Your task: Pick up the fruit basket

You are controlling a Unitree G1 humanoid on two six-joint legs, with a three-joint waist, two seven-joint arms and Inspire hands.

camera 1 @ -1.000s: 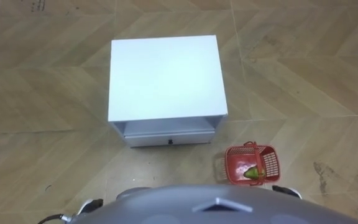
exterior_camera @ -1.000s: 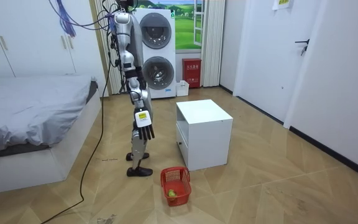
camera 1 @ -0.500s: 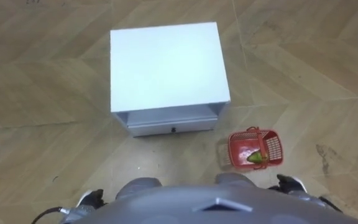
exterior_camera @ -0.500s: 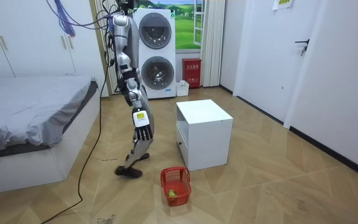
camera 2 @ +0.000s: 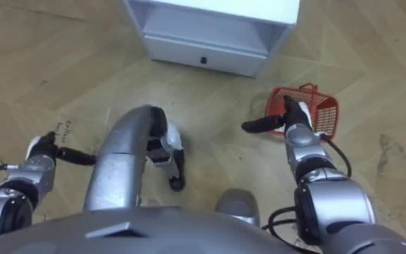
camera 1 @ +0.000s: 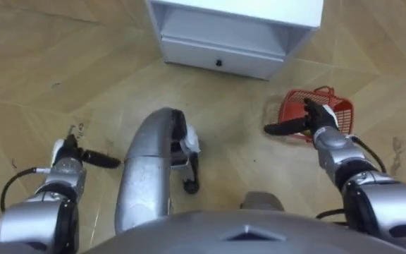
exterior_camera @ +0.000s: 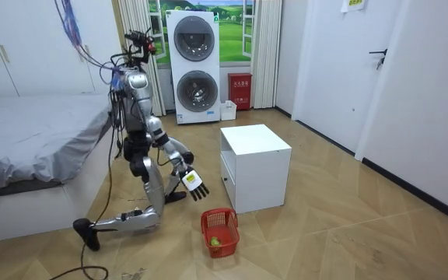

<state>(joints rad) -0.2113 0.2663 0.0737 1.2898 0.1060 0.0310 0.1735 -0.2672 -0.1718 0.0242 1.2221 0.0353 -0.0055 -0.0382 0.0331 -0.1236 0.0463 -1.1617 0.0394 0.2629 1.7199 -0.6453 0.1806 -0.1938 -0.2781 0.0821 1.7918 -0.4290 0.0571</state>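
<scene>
far left in the head view, my left hand (camera 1: 68,151) hangs low over the wood floor (camera 1: 20,77), out to the left of my raised knee. from this angle i cannot tell how that hand is set.

up top and right of centre is the white cabinet (camera 1: 238,13). its drawer (camera 1: 210,55) is closed flush and has a small dark knob (camera 1: 218,63) on the front.

further right, my right hand (camera 1: 318,124) is held out with its fingers (camera 1: 308,109) straight and spread and the thumb pointing off to the left. it grips nothing.

the red fruit basket (camera 1: 341,115) is right behind that hand in this view. it stands upright on the floor near the cabinet's front right corner, apart from the cabinet, with its handle lying over the rim. the hand covers the basket's lower middle.

in the room view, starting at its left, there is a bed (exterior_camera: 37,148) with grey covers. the robot is beside it, down low, torso bent forward, one leg stretched back along the floor and the other knee up. behind it stand two stacked washing machines (exterior_camera: 195,66). the right hand shows there too, open and spread, up in the air to the upper left of the basket and clear of it. a greenish fruit (exterior_camera: 215,242) lies inside the basket. the cabinet stands just past it, toward the room view's right.
</scene>
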